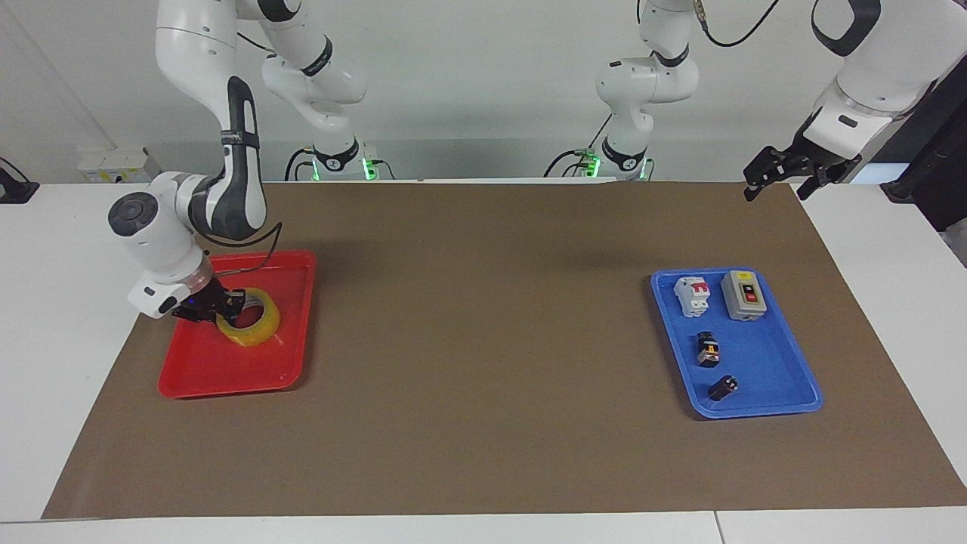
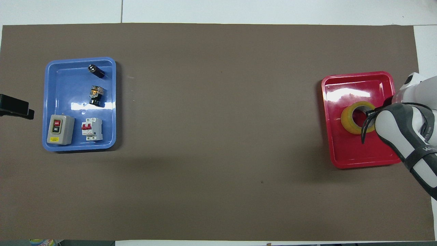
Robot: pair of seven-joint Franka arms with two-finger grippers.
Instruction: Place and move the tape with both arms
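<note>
The tape [image 1: 262, 326], a yellow ring with a white core, sits low in the red tray [image 1: 227, 370] at the right arm's end of the table, almost flat on the tray floor. My right gripper [image 1: 227, 302] is shut on the roll's wall on the side nearer that end of the table, one finger inside the ring. From overhead the tape [image 2: 351, 119] shows in the red tray [image 2: 358, 150], with the right arm's wrist covering the grip. My left gripper [image 1: 780, 181] hangs open and empty over the mat's edge at the left arm's end, where that arm waits. Its tip [image 2: 15, 109] shows at the overhead view's edge.
A blue tray [image 1: 763, 363] at the left arm's end holds a grey switch box [image 1: 744, 296], a white circuit breaker [image 1: 693, 295] and two small black parts [image 1: 708, 349]. A brown mat [image 1: 483, 317] covers the table between the trays.
</note>
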